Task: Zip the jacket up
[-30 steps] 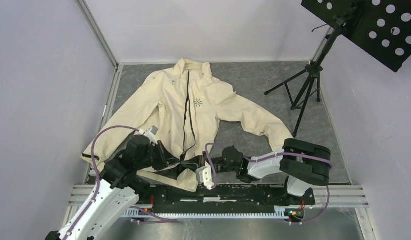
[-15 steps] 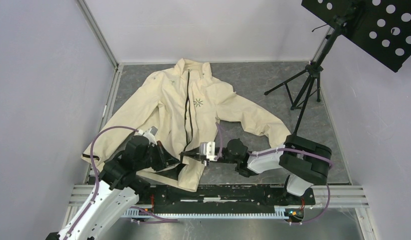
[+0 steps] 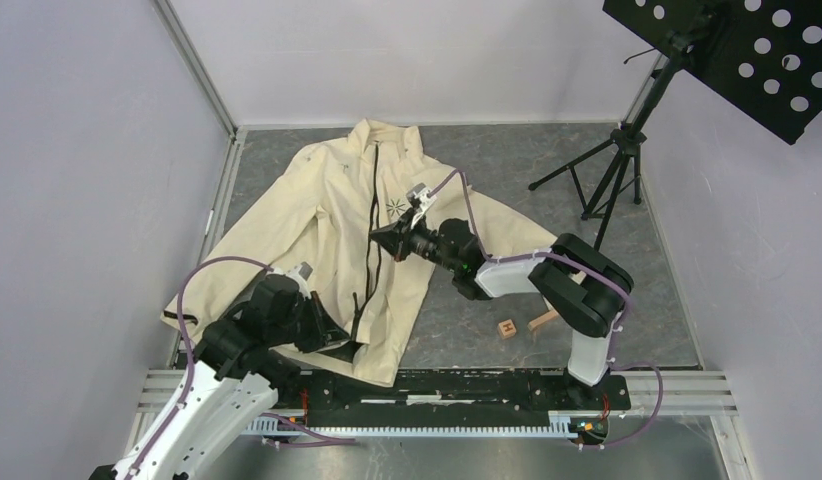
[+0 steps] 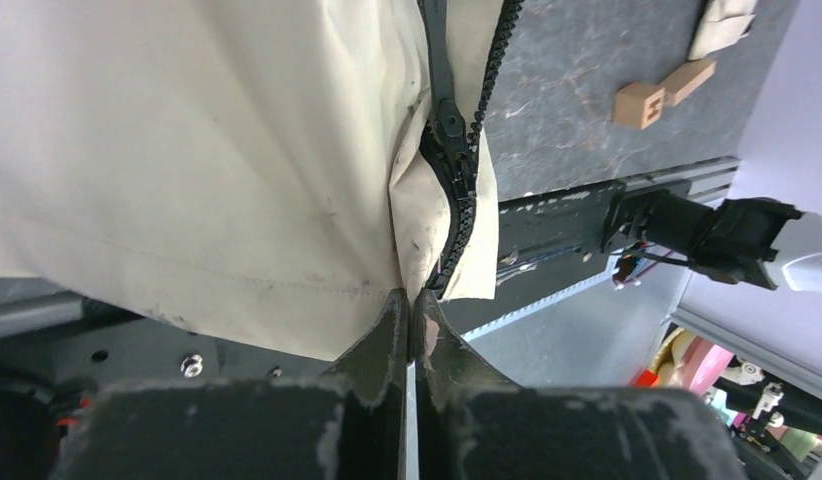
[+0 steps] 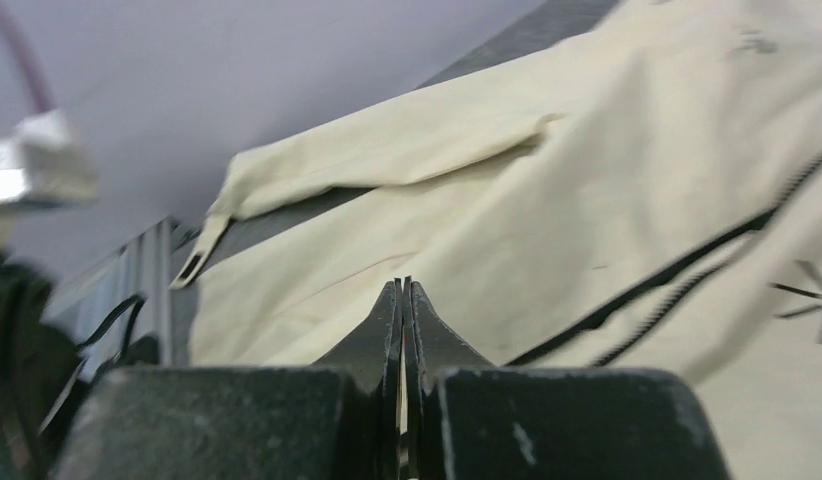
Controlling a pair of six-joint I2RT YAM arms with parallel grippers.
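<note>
Cream jacket (image 3: 322, 210) hem, at table's (image 3: 517, 160) near edge, pinched in left hand (image 4: 408, 298).

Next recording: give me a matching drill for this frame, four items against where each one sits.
1. left end effector
2. right end effector
3. wooden blocks
4. tripod stand

A. far right side of the mat
B. at the jacket bottom hem
C. bare mat right of the jacket
D. midway up the zipper

Pairs: 1-B, 2-D, 3-C, 4-A
</note>
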